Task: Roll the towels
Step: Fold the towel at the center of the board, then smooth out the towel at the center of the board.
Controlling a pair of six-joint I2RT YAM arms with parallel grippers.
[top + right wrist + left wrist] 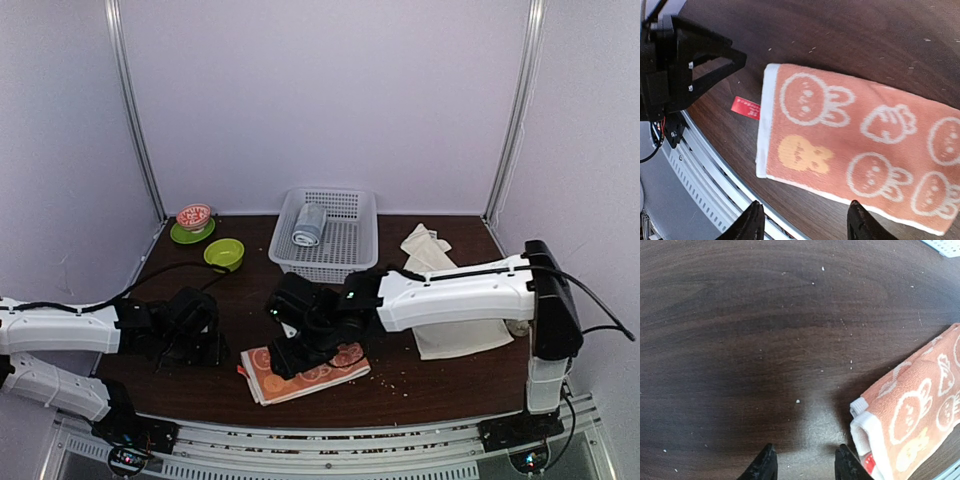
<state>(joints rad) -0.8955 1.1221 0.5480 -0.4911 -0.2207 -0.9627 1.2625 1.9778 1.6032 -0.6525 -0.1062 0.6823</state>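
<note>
The left gripper [807,469] hangs over the bare table [740,340], jaws apart and empty, just left of the orange towel [300,380]. That towel lies folded flat near the front edge. The right gripper [805,225] hovers above it, jaws apart, holding nothing. Far right, the cream towel [460,340] lies loose. Neither towel is rolled yet.

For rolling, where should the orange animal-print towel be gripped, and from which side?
Its short white-hemmed end, beside the red tag. The orange towel lies folded flat on the table, so the right hand should probably come down from above and pinch the stacked layers at that edge.
</note>
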